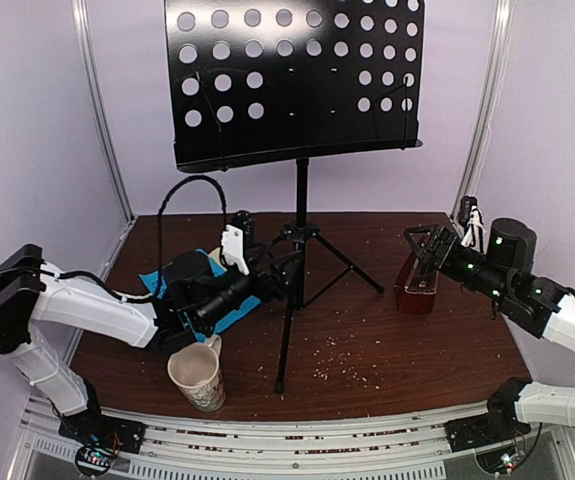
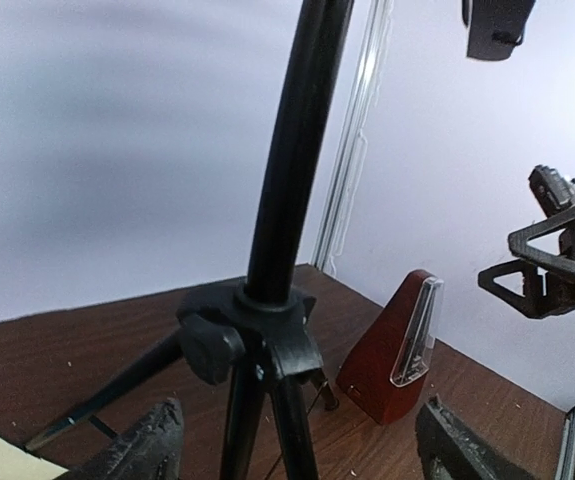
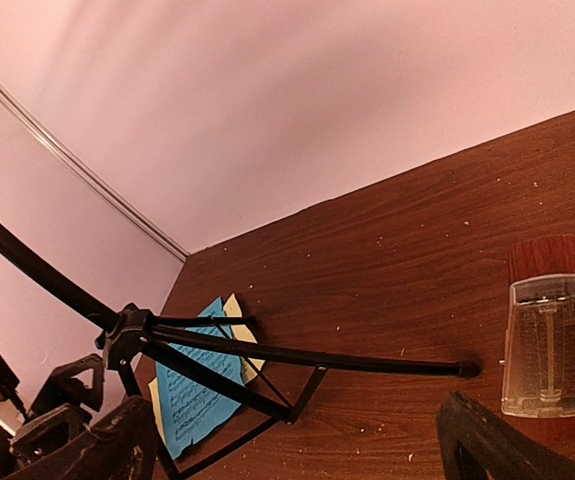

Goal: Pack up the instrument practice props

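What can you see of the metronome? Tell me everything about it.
The metronome is a dark red-brown pyramid, wood-like, with a clear plastic cover over its front. What looks like a thin pendulum rod shows through. It stands upright on the brown table, on the right side, just beyond one tripod foot of the music stand. Nothing seems to touch it: the right end effector hangs open close by.

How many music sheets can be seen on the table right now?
2: a blue sheet lies under the music stand's legs, left of its pole; a pale yellow sheet peeks out beneath it. More may be hidden under them.
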### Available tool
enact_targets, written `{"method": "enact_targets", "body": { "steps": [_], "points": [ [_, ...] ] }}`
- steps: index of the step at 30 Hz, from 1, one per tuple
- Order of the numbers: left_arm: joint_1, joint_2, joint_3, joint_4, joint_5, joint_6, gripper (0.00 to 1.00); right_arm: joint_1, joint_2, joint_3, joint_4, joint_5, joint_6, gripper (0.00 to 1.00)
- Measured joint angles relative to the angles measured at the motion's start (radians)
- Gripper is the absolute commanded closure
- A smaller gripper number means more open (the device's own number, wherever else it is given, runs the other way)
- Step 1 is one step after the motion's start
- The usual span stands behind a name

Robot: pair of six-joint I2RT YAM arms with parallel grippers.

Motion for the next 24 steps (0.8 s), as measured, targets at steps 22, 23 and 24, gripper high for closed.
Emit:
{"method": "enact_targets", "body": {
  "steps": [22,23,24],
  "points": [
    [0.346,-0.03,0.01,0.02,0.704,0.502,0.37,0.0,-0.056,0.0,-0.002,0.005,-0.048,0.0],
    [0.346,-0.014,0.031,0.011,0.73,0.512,0.39,0.0,-0.059,0.0,-0.003,0.008,-0.049,0.0],
    [0.346,-0.001,0.049,0.0,0.751,0.52,0.41,0.0,-0.061,0.0,-0.004,0.01,-0.049,0.0]
  ]
}}
